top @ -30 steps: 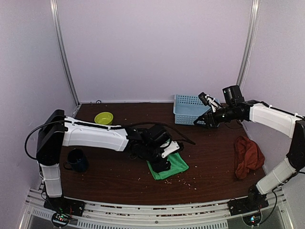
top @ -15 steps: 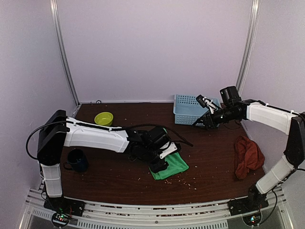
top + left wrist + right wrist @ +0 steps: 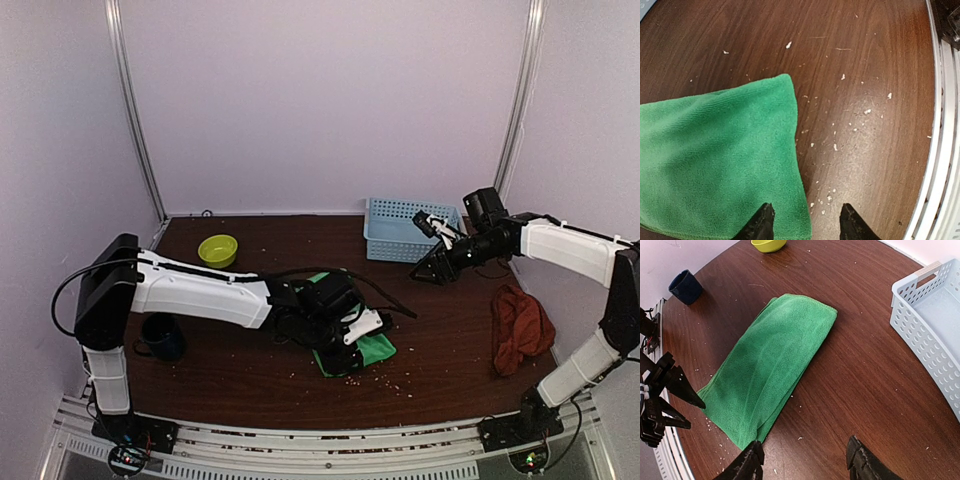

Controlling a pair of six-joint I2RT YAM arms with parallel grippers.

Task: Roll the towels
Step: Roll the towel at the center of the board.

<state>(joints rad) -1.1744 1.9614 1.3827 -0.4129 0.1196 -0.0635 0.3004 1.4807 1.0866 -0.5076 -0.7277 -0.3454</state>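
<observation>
The green towel [image 3: 376, 348] lies folded into a long strip on the brown table, mostly covered by my left arm in the top view. My left gripper [image 3: 349, 353] hangs low over its near end, open. In the left wrist view one fingertip sits over the green towel [image 3: 715, 160] and the other over bare wood, so the towel's near edge runs between the fingers of the left gripper [image 3: 806, 225]. The rust towel [image 3: 520, 325] lies crumpled at the right. My right gripper [image 3: 428, 270] hovers open in front of the basket, and in its wrist view this gripper [image 3: 805, 460] is empty, with the green towel [image 3: 775, 360] spread out beyond it.
A light-blue basket [image 3: 398, 228] stands at the back, right of centre. A yellow bowl [image 3: 218, 247] is at the back left and a dark mug [image 3: 160, 335] by the left arm's base. Crumbs dot the wood. The metal rail [image 3: 940, 150] runs along the table's near edge.
My left gripper has shifted a little toward the green towel's near end and its jaws have narrowed slightly. The right gripper has dropped lower, toward the table.
</observation>
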